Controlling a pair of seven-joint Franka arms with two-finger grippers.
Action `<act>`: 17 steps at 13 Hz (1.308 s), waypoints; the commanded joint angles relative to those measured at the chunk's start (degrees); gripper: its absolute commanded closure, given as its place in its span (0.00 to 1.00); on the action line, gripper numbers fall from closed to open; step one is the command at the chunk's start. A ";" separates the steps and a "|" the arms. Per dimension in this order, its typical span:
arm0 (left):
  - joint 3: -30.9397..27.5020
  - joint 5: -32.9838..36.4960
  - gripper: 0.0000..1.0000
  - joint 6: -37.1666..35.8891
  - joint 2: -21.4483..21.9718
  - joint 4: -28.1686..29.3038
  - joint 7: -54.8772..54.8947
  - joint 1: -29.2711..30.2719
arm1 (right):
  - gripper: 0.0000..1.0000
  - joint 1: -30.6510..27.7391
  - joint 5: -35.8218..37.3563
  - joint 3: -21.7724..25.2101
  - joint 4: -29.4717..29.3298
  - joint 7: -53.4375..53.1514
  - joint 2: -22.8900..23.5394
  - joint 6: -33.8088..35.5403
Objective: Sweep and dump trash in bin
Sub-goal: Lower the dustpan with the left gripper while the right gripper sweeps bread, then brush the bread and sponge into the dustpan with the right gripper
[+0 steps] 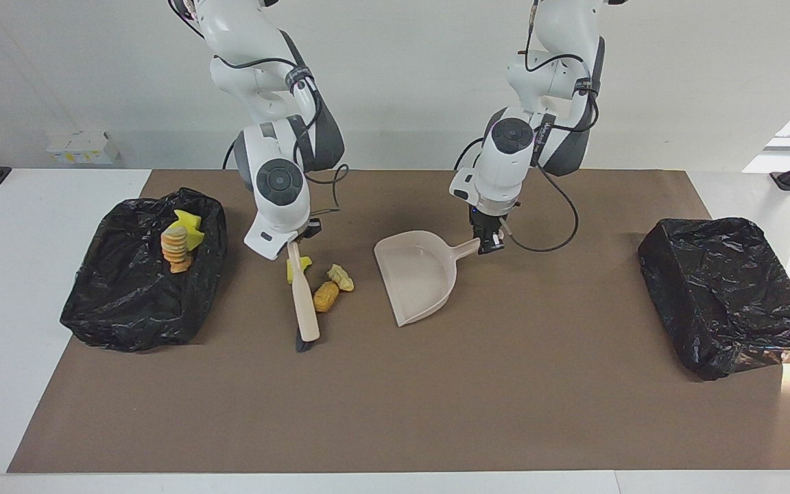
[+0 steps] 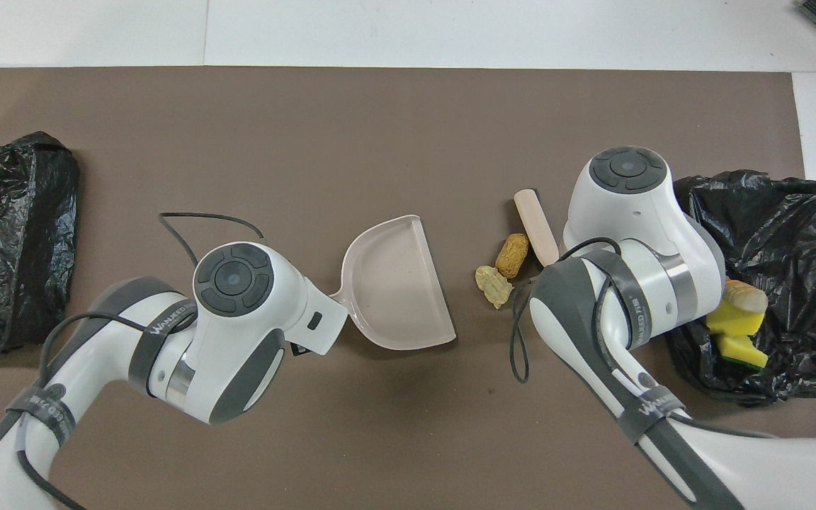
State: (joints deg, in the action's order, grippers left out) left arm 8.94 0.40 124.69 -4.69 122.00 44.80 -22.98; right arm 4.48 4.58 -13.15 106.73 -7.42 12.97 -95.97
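Note:
My right gripper point(image 1: 293, 244) is shut on the beige brush point(image 1: 303, 302), whose black bristles touch the mat. Beside the brush lie three pieces of trash: an orange lump point(image 1: 326, 296) point(image 2: 512, 255), a pale yellow lump point(image 1: 341, 277) point(image 2: 493, 285) and a yellow sponge piece point(image 1: 298, 265), half hidden by the handle. My left gripper point(image 1: 488, 244) is shut on the handle of the beige dustpan point(image 1: 415, 278) point(image 2: 397, 287), whose mouth faces the lumps. The black bin point(image 1: 127, 309) point(image 2: 790, 212) at the right arm's end holds more trash point(image 1: 177, 247) point(image 2: 734, 312).
A second black-bagged bin point(image 1: 724, 295) point(image 2: 11, 234) sits at the left arm's end of the brown mat point(image 1: 505, 398). Cables hang from both wrists. White table shows around the mat.

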 commanded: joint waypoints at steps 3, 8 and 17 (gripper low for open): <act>-0.76 1.09 1.00 2.83 0.65 1.22 -5.42 -2.68 | 1.00 -3.59 -2.56 -0.04 2.07 -1.72 -6.45 3.42; -0.76 1.09 1.00 2.22 0.65 1.22 -8.15 -3.12 | 1.00 -6.59 -4.85 0.14 20.47 -1.55 -17.42 -4.00; -0.76 1.18 1.00 1.69 0.82 1.22 -7.97 -4.00 | 1.00 -0.63 -9.32 -0.04 30.64 -0.41 -20.28 -13.71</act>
State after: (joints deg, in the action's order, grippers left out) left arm 8.96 0.43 125.95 -4.70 122.18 38.16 -25.31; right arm 1.72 -1.98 -13.02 136.48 -8.39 -9.09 -107.46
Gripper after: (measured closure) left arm 0.665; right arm 0.736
